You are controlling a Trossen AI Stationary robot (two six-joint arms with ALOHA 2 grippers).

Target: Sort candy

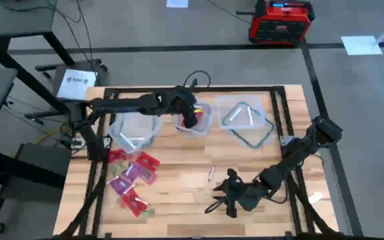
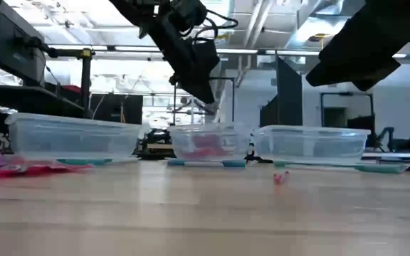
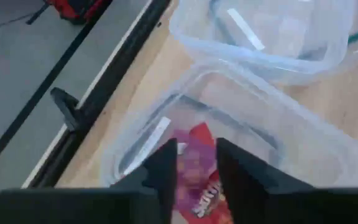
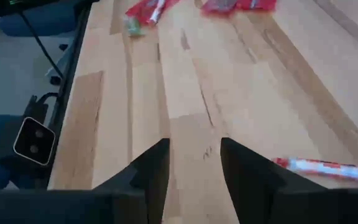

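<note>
Three clear tubs stand along the far side: left tub [image 1: 135,130], middle tub [image 1: 195,120] and right tub [image 1: 245,120]. My left gripper [image 1: 191,119] [image 3: 196,163] hangs open over the middle tub [image 3: 260,124]. Through its gap I see pink and red candy [image 3: 196,171] lying on the tub's floor [image 2: 205,146]. A pile of red, pink and purple candy [image 1: 132,177] [image 2: 6,165] lies near the table's left edge. One loose candy [image 1: 211,173] [image 4: 328,167] [image 2: 281,176] lies mid-table. My right gripper [image 1: 227,193] [image 4: 194,158] is open, low over bare wood just near of it.
Black frame rails [image 1: 282,113] run around the table's edges. A red box [image 1: 280,21] sits on the floor beyond the far edge. Bare wood [image 1: 179,200] lies between the pile and my right gripper. The right tub [image 3: 266,31] holds only two white strips.
</note>
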